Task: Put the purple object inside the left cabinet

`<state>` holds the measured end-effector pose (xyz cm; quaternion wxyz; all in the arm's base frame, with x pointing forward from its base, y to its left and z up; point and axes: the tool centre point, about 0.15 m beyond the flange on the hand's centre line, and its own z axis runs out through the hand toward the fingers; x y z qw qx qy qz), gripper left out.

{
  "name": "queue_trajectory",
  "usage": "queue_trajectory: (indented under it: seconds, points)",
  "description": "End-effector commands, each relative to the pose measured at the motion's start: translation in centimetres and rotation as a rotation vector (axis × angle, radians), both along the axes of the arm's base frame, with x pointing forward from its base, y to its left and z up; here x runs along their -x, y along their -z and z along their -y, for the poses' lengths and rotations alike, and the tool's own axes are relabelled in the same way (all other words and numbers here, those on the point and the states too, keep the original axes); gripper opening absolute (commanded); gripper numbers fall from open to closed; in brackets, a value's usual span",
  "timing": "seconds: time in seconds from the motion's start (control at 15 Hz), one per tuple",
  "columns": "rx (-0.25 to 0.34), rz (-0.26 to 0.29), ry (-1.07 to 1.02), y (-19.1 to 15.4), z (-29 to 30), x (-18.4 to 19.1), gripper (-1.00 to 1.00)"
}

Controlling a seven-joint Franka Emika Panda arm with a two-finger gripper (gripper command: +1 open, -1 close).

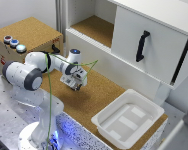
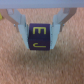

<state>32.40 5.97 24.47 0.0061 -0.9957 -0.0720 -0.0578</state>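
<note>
Clearly closed around the purple object (image 2: 39, 37), the hand (image 2: 40, 36), fingers (image 2: 20, 27) pressing two opposite faces of the yellow-lettered cube. Held over the cork-topped desk (image 1: 89, 100), clearly above and not touching it. Beyond, toward the exterior view's upper middle, the left cabinet (image 1: 94, 27), open and well apart. Near the desk's front edge, a white bin (image 1: 128, 117).
</note>
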Motion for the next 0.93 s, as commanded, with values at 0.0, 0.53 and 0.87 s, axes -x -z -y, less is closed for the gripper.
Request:
queue_trajectory:
  seconds: [0.0, 0.53, 0.87]
  points:
    - [0.116, 0.059, 0.016, -8.0, -2.7, -0.7, -1.00]
    - [0.188, 0.139, -0.096, -18.1, -7.4, -9.2, -1.00]
    - [0.137, 0.198, -0.135, -22.8, -8.9, -16.2, -1.00]
